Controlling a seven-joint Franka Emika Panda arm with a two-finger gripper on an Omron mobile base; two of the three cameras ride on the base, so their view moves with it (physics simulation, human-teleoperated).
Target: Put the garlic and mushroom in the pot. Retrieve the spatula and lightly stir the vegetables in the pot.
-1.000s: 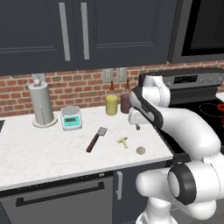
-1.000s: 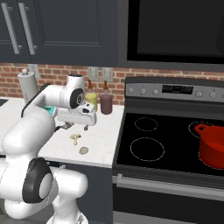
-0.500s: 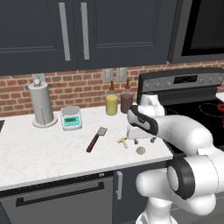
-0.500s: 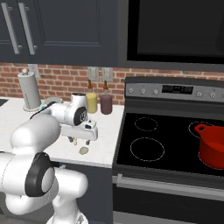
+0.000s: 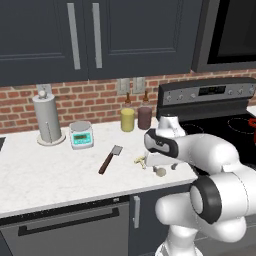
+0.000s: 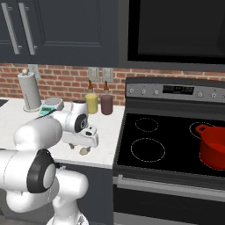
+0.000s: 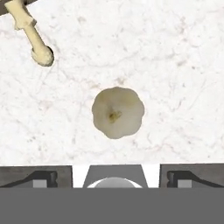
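Hovering tool (image 7: 112, 175) spread above garlic (image 7: 117, 112); right base view adds pot (image 6: 214, 145).

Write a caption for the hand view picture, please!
Looking straight down at the garlic on the white counter, with the mushroom off to one side.

We see a glossy white arm (image 5: 215, 155) w/ fat rounded links, dark grey joint rings at 5 o'clock, a white hand block (image 6: 85, 137); no cables or markings visible.
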